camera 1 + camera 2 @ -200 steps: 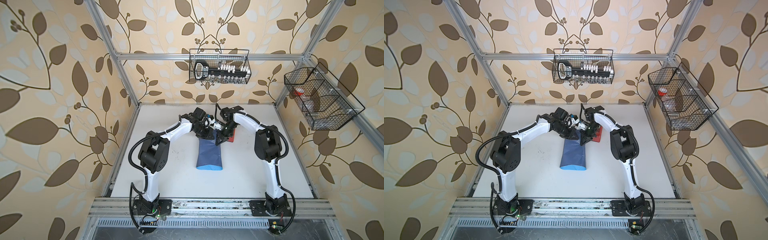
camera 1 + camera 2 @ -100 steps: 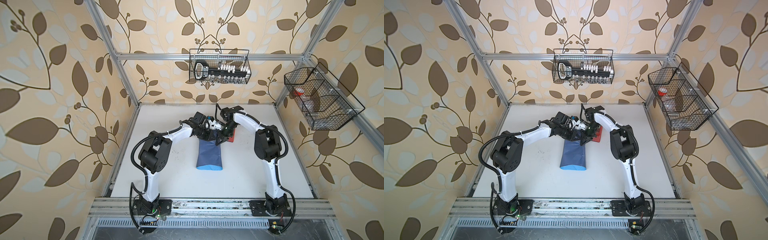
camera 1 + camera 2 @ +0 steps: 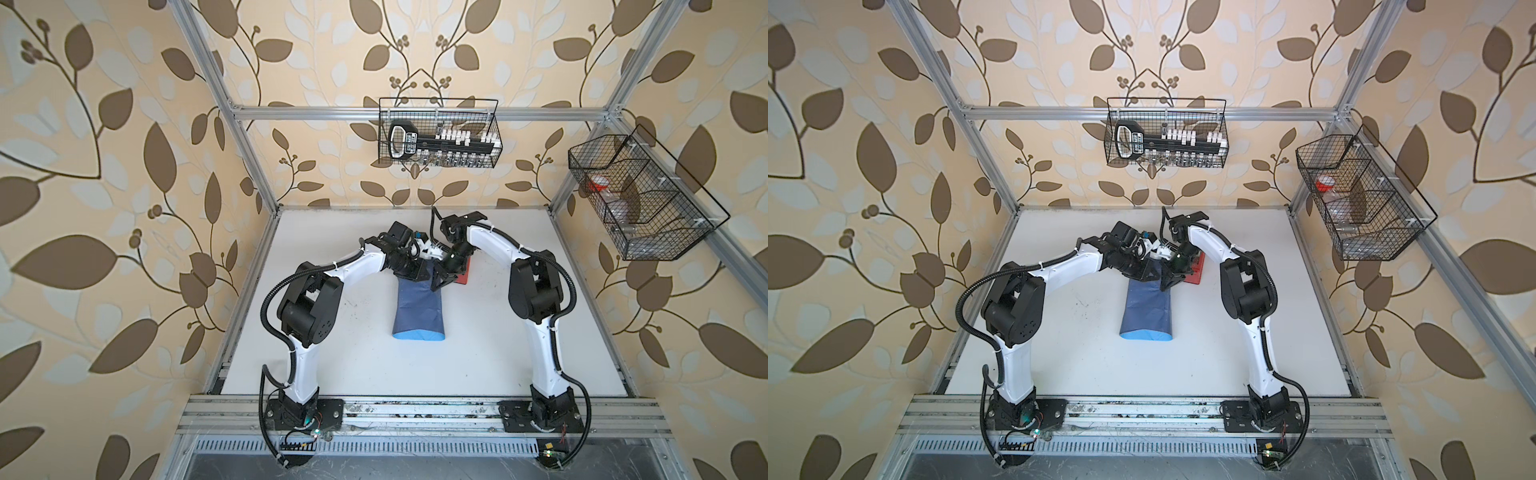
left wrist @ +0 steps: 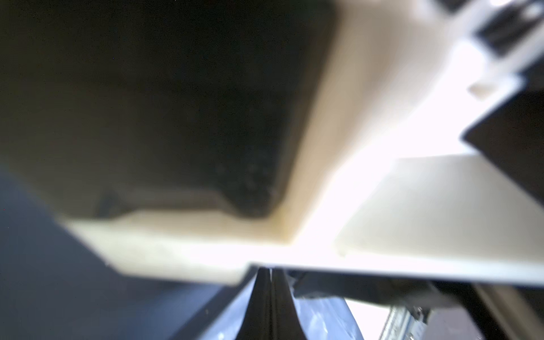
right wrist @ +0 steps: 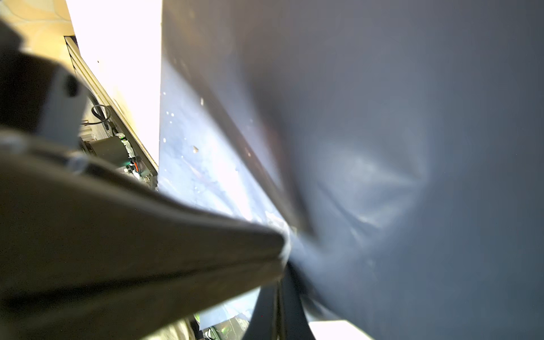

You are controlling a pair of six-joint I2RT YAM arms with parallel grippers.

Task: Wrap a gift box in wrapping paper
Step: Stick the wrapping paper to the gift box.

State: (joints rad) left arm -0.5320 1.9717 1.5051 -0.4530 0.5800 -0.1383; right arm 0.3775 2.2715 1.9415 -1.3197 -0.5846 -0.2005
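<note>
The wrapping paper (image 3: 417,307) (image 3: 1148,309) lies folded over mid-table, dark slate face up, with light blue showing at its near fold. The gift box is hidden. Both grippers meet at the paper's far end. My left gripper (image 3: 417,272) (image 3: 1148,274) (image 4: 270,273) is shut, its tips down at the paper's far edge. My right gripper (image 3: 436,286) (image 3: 1166,286) (image 5: 278,288) is shut too, its tips against the creased paper (image 5: 412,147). Whether either one pinches the sheet does not show.
A flat red object sits just right of the right gripper. Two wire baskets hang on the frame, one at the back wall (image 3: 438,133) and one on the right wall (image 3: 636,199). The two wrists crowd each other closely.
The left gripper has sunk slightly at the paper's far end, with its elbow almost still. The right arm and the paper have hardly moved.
</note>
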